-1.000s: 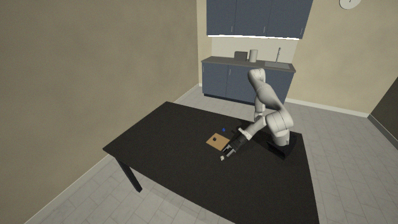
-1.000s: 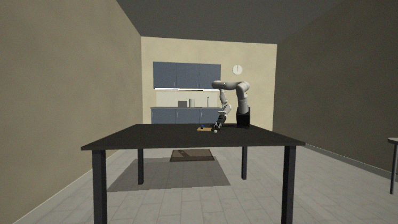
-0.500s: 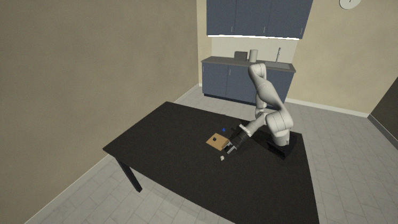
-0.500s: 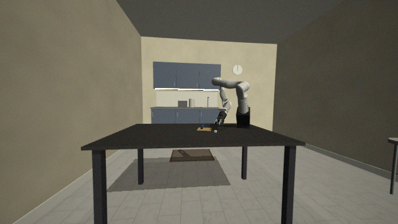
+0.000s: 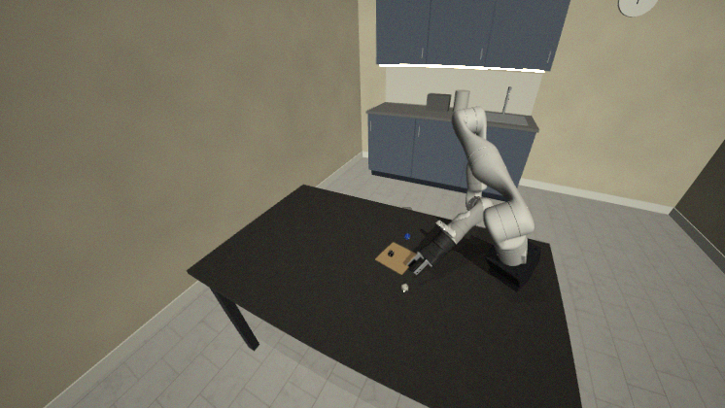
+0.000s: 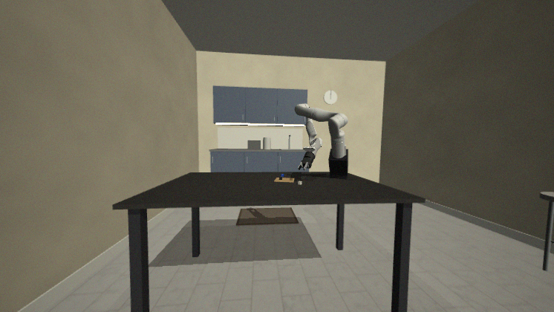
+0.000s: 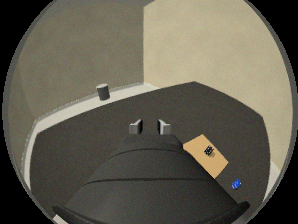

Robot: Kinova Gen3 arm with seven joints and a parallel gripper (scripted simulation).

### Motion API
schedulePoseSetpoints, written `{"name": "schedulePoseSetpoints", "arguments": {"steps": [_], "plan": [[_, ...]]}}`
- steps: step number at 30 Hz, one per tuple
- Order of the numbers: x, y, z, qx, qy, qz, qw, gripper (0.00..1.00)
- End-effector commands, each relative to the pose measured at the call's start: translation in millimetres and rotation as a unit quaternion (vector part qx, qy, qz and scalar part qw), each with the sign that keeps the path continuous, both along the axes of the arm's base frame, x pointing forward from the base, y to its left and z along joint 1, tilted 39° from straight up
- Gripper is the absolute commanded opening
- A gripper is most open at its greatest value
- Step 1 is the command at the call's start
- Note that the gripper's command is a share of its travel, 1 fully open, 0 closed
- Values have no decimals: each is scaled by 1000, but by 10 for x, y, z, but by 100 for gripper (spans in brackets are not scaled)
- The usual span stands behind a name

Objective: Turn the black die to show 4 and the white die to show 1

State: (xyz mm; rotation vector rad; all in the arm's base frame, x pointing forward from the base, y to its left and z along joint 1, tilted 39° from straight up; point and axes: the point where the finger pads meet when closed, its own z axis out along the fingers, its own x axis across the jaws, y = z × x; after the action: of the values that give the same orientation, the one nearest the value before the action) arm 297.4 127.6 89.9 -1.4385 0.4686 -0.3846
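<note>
Table (image 5: 314,227) (image 6: 232,192) (image 7: 100,145), dark and rectangular, stands in a beige-walled room. In the top view, the black two-finger gripper (image 5: 412,268) (image 6: 302,167) (image 7: 150,124) hovers parted, grasping nothing; the white cubic die (image 5: 404,288) (image 6: 299,182) sits at seven o'clock from it, off the tan square mat (image 5: 396,265) (image 6: 287,180) (image 7: 197,150), the black cubic die (image 5: 390,253) (image 6: 280,178) (image 7: 209,150) at ten, on it.

pale robot arm arched high and bent down at the wrist, forearm slanting toward seven o'clock in the top view, dark gripper (image 5: 417,264) (image 6: 303,166) (image 7: 150,124) tilted at its end, fingers parted with nothing between them, tips toward twelve o'clock in the wrist view
</note>
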Motion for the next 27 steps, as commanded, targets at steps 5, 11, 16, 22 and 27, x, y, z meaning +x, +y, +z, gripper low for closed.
{"name": "schedulePoseSetpoints", "arguments": {"steps": [5,11,16,22,27], "plan": [[94,-41,3,-16,6,-1,1000,70],[337,-127,25,-56,27,-2,998,70],[492,-176,66,-85,43,-3,995,70],[754,-224,229,-153,85,0,985,70],[819,-166,402,-214,125,7,969,70]]}}
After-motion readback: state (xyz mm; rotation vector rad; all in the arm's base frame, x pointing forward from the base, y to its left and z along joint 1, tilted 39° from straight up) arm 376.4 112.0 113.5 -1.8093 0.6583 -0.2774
